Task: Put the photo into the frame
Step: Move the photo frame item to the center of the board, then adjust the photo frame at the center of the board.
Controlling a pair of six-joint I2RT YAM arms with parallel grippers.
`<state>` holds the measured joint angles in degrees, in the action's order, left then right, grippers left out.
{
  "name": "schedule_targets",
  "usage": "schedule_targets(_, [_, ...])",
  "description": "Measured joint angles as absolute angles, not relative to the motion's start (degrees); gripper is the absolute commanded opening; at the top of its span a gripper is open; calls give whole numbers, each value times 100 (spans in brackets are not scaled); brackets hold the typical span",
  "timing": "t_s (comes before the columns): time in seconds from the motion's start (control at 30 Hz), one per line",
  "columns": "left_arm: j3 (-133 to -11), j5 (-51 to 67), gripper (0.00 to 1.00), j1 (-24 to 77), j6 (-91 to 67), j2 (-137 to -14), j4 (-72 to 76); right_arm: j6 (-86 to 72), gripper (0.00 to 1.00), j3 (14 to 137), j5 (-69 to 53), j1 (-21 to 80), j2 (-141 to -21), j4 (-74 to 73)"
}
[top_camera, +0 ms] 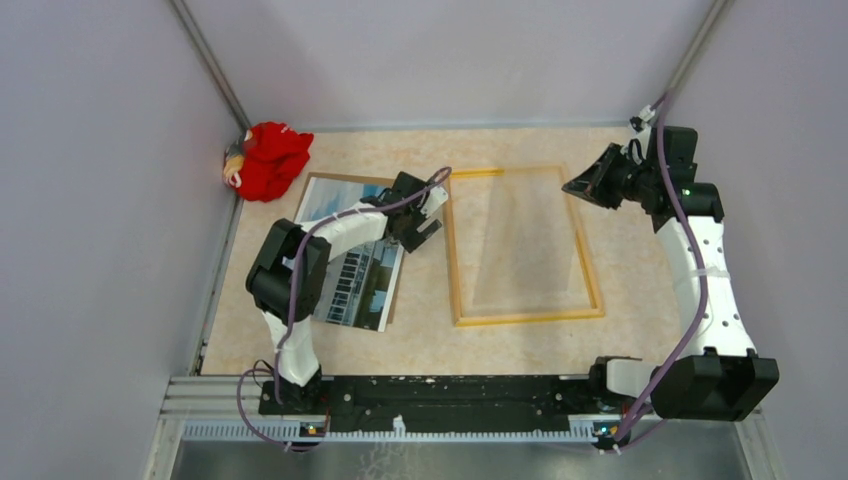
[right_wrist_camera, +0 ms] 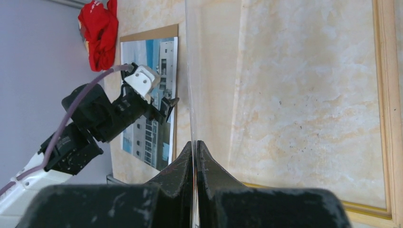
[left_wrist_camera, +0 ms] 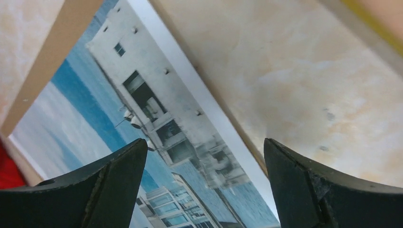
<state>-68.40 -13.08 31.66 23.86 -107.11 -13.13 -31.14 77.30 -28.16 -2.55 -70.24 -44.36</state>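
Top external: the frame [top_camera: 525, 318] lies flat on the tabletop [top_camera: 420, 345], right of centre, wood-coloured side up, with a yellow strip showing on its far rail. The photo [top_camera: 365, 285] lies picture-up just left of the frame, on a brown backing board [top_camera: 345, 181] that peeks out at its far edge. It is outside the frame.

The left gripper [top_camera: 428, 222] hangs over the photo's right edge, between photo and frame. Left wrist: its 2 fingers [left_wrist_camera: 114, 185] are spread wide with nothing between them. Below them are the white building and blue sky of the photo [left_wrist_camera: 157, 109], the board [left_wrist_camera: 62, 42] along the upper left, and a yellow bit of the frame [left_wrist_camera: 375, 23] in the top right corner. Contact with the paper cannot be told.

The right gripper [top_camera: 575, 187] sits at the frame's far right corner. Right wrist: its fingers [right_wrist_camera: 183, 161] are pinched tight on the edge of a thin clear pane [right_wrist_camera: 211, 71]. In the top view the pane [top_camera: 530, 240] slants over the frame opening (far right corner up at the fingers, near edge low inside the frame). The right wrist view also shows the frame rail [right_wrist_camera: 385, 95], the left gripper [right_wrist_camera: 166, 102], the photo [right_wrist_camera: 166, 61] and the board [right_wrist_camera: 147, 32].

A red cloth bundle [top_camera: 270, 160] sits in the far left corner, near the board.
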Motion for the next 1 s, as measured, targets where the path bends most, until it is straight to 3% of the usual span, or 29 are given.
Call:
schedule_targets(0.17, [-8066, 21, 98, 3138, 1804, -10908, -2620, -3111, 0, 7730, -2812, -255, -7013, -4440])
schedule_targets(0.43, [-9231, 1750, 98, 3153, 1022, -11474, -3253, -3085, 0, 7730, -2731, -255, -6934, -4554])
schedule_targets(1.0, [-9233, 1881, 84, 3275, 585, -12125, -3367, -3033, 0, 7736, -2657, -255, -6864, -4668])
